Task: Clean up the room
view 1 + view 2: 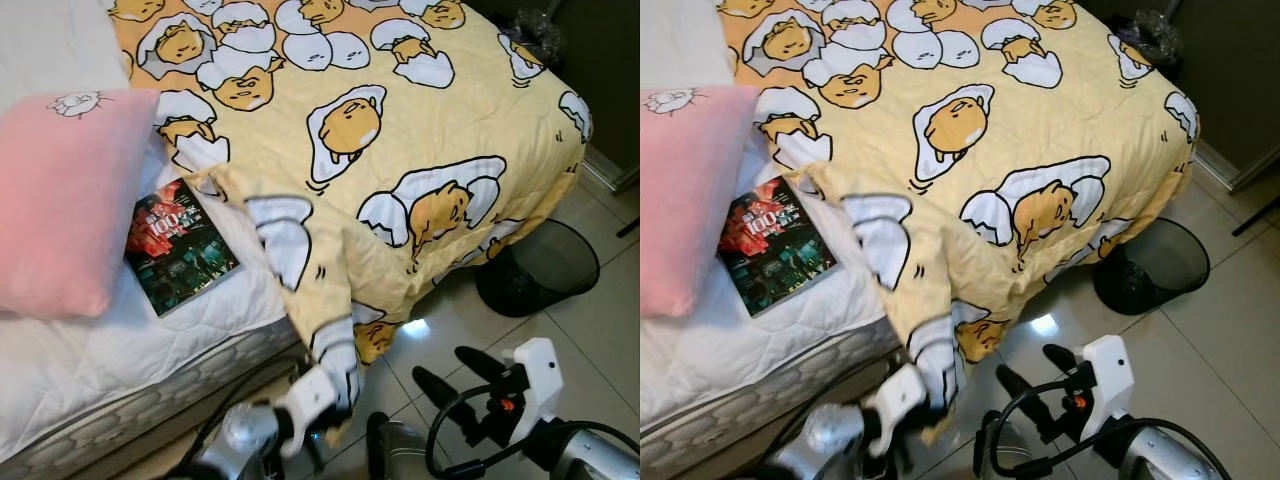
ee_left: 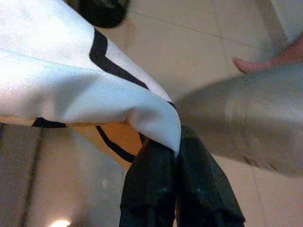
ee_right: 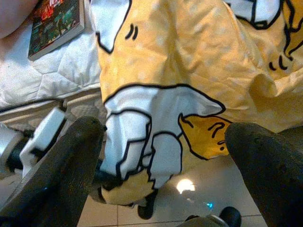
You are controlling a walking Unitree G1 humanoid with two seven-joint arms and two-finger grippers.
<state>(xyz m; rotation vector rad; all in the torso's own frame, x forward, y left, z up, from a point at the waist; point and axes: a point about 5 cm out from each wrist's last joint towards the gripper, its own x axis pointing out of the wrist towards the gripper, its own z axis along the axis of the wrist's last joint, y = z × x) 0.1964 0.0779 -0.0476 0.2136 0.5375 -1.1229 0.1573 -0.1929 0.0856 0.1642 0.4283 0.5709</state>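
A yellow blanket (image 1: 400, 150) printed with cartoon egg figures drapes across a bed, one corner hanging down off the near edge toward the tiled floor (image 1: 590, 330). The left gripper (image 2: 177, 156) is clenched on that hanging corner, its two black fingers pressed together with the white-and-yellow fabric pinched between them; from the head camera the fingertips are hidden behind the cloth. The right gripper (image 1: 455, 375) sits just right of the corner, well above the floor, fingers spread wide and grasping nothing. Where the blanket is turned back, a quilted white mattress (image 1: 120, 350) lies bare at the left. On it rests a glossy paperback book (image 1: 180, 247), its cover dark with red artwork and a white "100", beside a soft pink pillow (image 1: 65, 195) whose far edge bears a small cartoon drawing. The pillow is cut off at the left border. A round black mesh wastebasket (image 1: 545, 265) stands on the floor at the right, partly tucked under the blanket's overhang. Dark crinkled plastic (image 1: 535, 35) at the far right corner is hard to make out.
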